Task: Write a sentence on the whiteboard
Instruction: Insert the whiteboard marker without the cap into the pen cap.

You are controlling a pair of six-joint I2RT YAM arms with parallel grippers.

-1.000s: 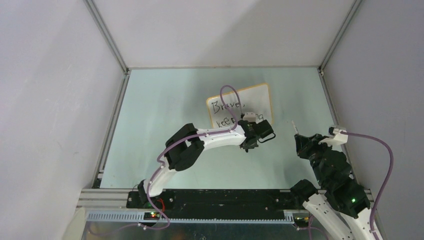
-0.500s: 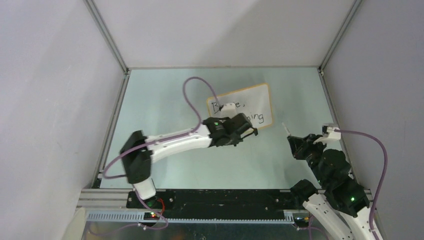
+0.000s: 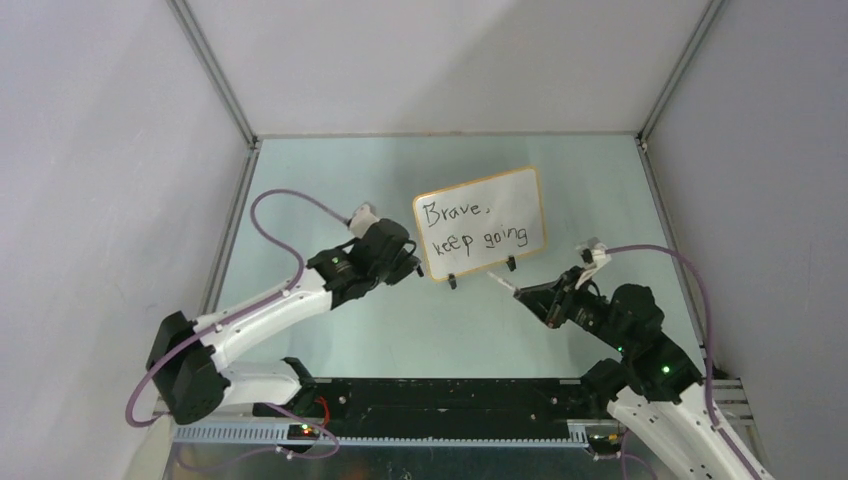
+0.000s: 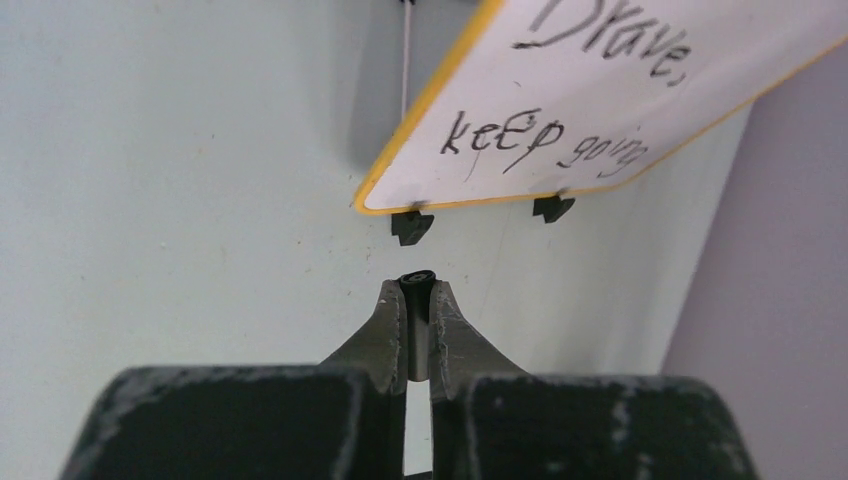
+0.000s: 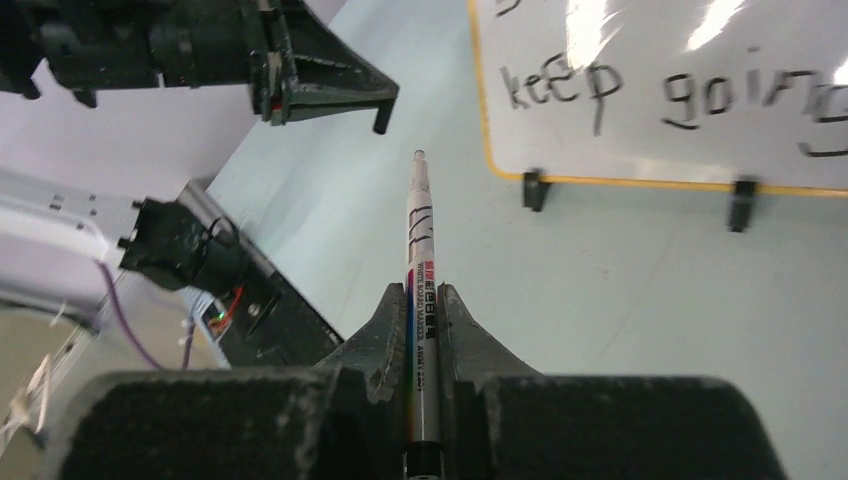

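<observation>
Since the earlier frame both arms have shifted. Left gripper has swung off the whiteboard and now sits just left of its near-left corner. Right gripper has come in leftward toward the board's near edge. Board face is now fully uncovered.

Tool state. Right gripper: jaws clamped on the marker, barrel running straight out between the fingers. In the top view its tip lies just near of the board's lower edge, between the two clip feet. Left gripper: jaws pinched on a small black cap-like piece. I take it for the marker's cap but cannot confirm.

Risks.
1. The marker tip is close to the board. Any advance along the present line could put a stray stroke through the lettering or nudge the frame. The board stands only on its two feet, so a push would probably slide or tip it.
2. If capping comes next, tip and cap are well apart and not in line. A skewed approach could smear ink on my fingers or knock the cap out of a shallow pinch.

Task object. Whiteboard stands right of centre on the table, toward the far half, turned slightly. The sentence reads "Brave," over "keep going": black, two lines, legible. I judge it complete.
</observation>
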